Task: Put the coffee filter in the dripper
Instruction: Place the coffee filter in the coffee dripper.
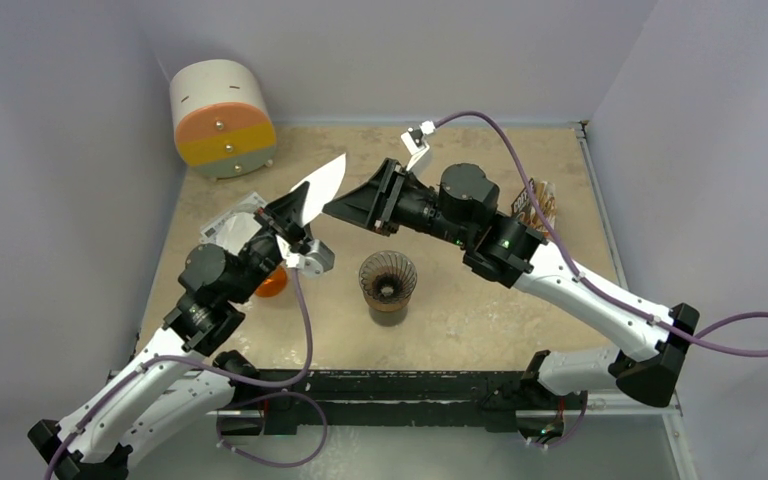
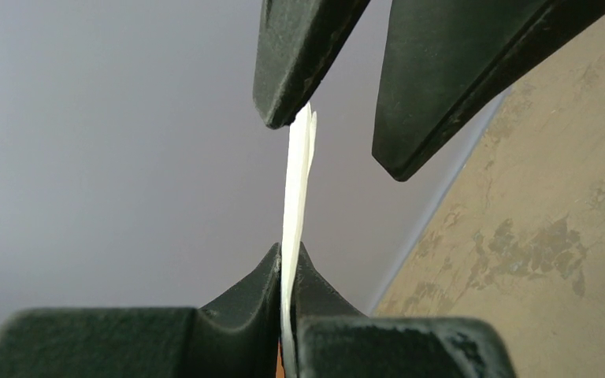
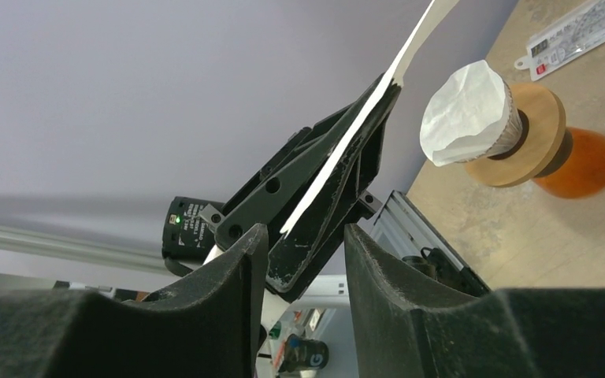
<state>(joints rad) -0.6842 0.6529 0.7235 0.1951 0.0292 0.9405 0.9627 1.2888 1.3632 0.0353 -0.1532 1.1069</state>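
Note:
My left gripper (image 1: pixel 295 218) is shut on a flat, folded white coffee filter (image 1: pixel 322 185) and holds it up in the air, left of the dripper. The left wrist view shows the filter edge-on (image 2: pixel 295 189), pinched between the left gripper's (image 2: pixel 287 264) closed jaws. My right gripper (image 1: pixel 345 207) is open and faces the filter from the right. One of its fingertips (image 2: pixel 287 110) is right at the filter's top edge. In the right wrist view the filter (image 3: pixel 354 134) and the left fingers (image 3: pixel 323 213) sit just beyond my open right gripper (image 3: pixel 303 236). The dark ribbed dripper (image 1: pixel 388 278) stands on a cup at table centre.
An orange vessel with a wooden collar and a crumpled white paper in it (image 3: pixel 480 118) stands under the left arm (image 1: pixel 272 283). A filter packet (image 1: pixel 232 225) lies at the left. A white, orange and yellow cylinder (image 1: pixel 222 118) is at the back left. A brown bag (image 1: pixel 540 205) is at the right.

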